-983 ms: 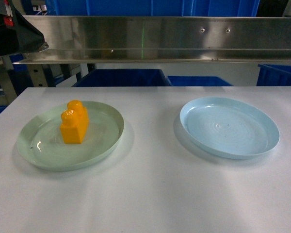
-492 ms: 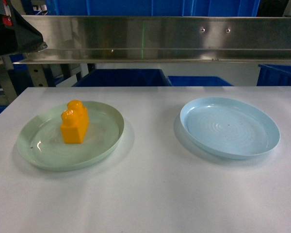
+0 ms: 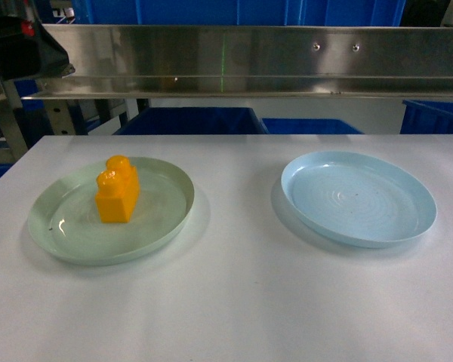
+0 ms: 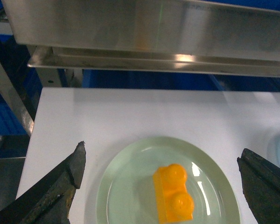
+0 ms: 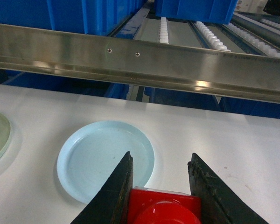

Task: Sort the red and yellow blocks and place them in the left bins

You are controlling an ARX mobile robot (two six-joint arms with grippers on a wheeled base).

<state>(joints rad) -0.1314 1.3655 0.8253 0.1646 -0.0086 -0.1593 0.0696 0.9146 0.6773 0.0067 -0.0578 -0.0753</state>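
The yellow block (image 3: 117,190) stands on a pale-green plate (image 3: 166,219) at the table's left. From the left wrist view the block (image 4: 174,193) lies below and between the wide-apart fingers of my left gripper (image 4: 162,153), which is open and holds nothing. My right gripper (image 5: 161,156) is shut on the red block (image 5: 163,205), held above the table just right of the pale-blue plate (image 5: 98,158). Blue bins (image 3: 189,121) sit beyond the table's far edge. Neither gripper's fingers show in the head view.
A steel rail (image 3: 234,60) runs across above the table's far edge. More blue crates (image 5: 60,14) rest on a roller conveyor (image 5: 210,35) behind it. The pale-blue plate (image 3: 359,197) holds nothing. A dark arm part (image 3: 23,49) hangs at the top left.
The dark arm part at the head view's top left has shifted slightly. The yellow block and both plates have not moved.
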